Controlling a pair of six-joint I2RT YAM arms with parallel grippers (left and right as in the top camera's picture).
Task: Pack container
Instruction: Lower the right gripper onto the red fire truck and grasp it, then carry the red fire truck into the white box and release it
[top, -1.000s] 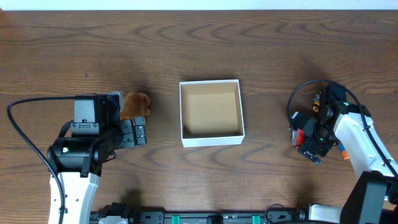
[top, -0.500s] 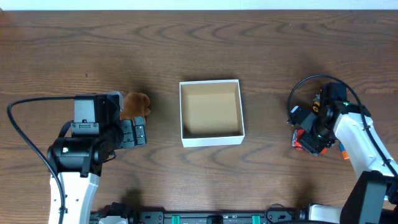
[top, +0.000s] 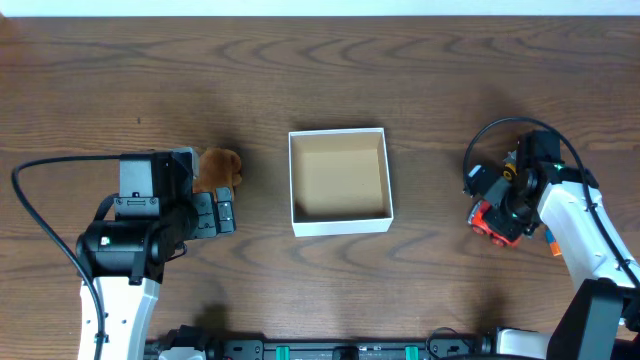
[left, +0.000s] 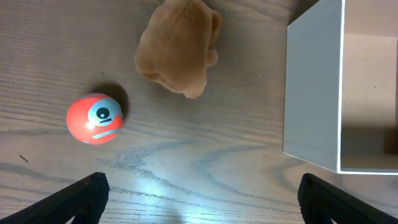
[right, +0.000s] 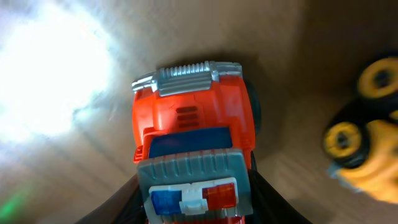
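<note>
Status: nothing packed yet. The container (top: 338, 180) sits mid-table (top: 420, 70), open top, brown floor bare.

All toys I can see are outside the container:
- plush toy (top: 220, 168) near the container's left wall, not touching it
- red ball (left: 94, 118) with a face, farther left of the container than the plush; only the left wrist view shows it
- red truck (right: 193, 143) well to the right of the container
- yellow vehicle (right: 364, 155) just beside the truck, also right of the container
- blue-and-orange toy by the right arm

Right gripper (top: 497, 215) is down over the truck, fingers against both flanks in the wrist view, so it's pinching the truck. The truck looks to be on the table, not lifted. Can't tell how firm the grip is.

Left gripper (left: 202, 202) hangs left of the container with its fingers spread wide and nothing between them; plush and ball are ahead of it.

Vs a second ago: the right fingers were spread wide and have narrowed onto the truck. The right wrist has shifted slightly, and more red shows under it from overhead. Left arm, plush and container haven't moved.

Left to do, as I judge it: lift the truck, carry it left to the container and drop it, then the other four toys.
</note>
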